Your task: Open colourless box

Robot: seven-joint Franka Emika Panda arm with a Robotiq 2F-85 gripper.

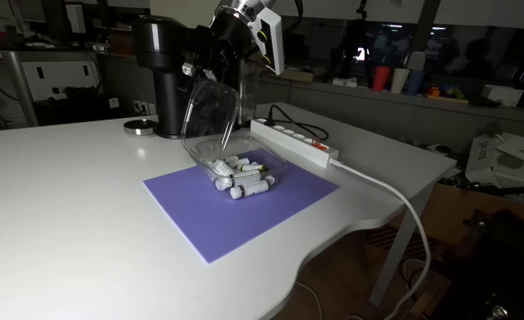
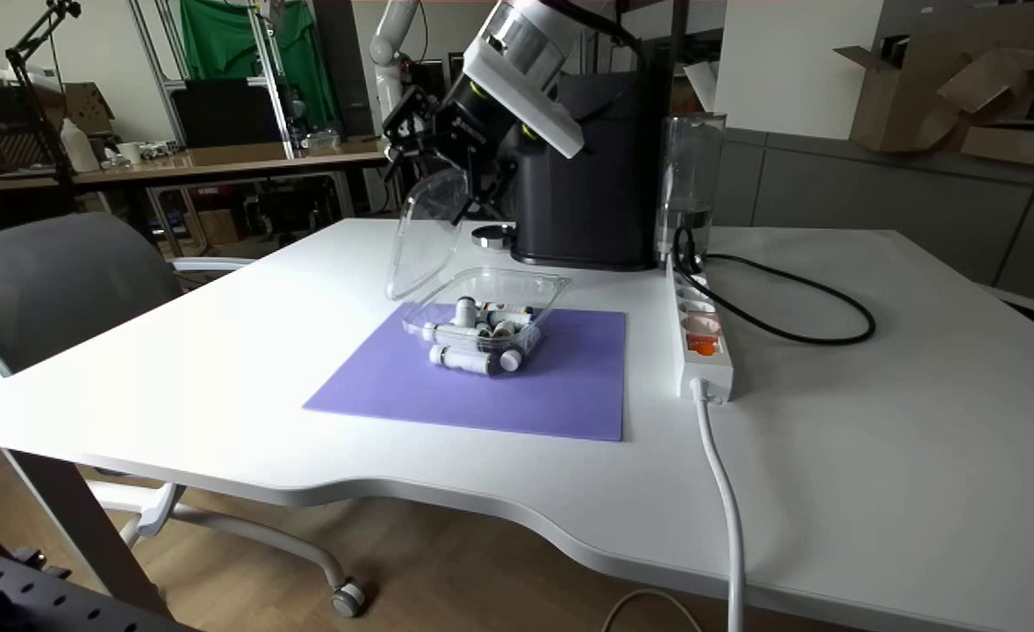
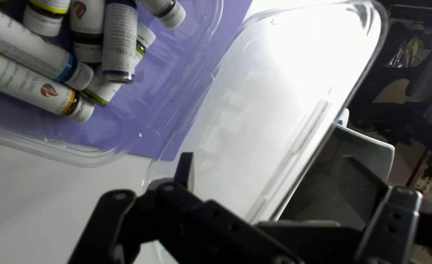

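The colourless clear plastic box [image 1: 283, 165] sits on a purple mat [image 1: 217, 231], with several white-labelled vials [image 1: 249, 180] inside. It also shows in an exterior view [image 2: 556, 285] and in the wrist view [image 3: 91, 160]. Its hinged clear lid [image 1: 211, 113] stands raised and leaning back, away from the base; it also shows in an exterior view [image 2: 425, 241] and the wrist view [image 3: 260, 95]. My gripper [image 3: 274, 174] is open, its fingers wide apart at the raised lid. The lid's edge passes between the fingers in the wrist view; I cannot tell whether they touch it.
A tall black machine [image 1: 166, 80] stands behind the box, with a round metal dish [image 1: 140, 128] beside it. A white power strip [image 2: 701, 347] with a black cable [image 2: 798, 285] lies beside the mat. A grey chair [image 2: 69, 281] stands at the table's edge.
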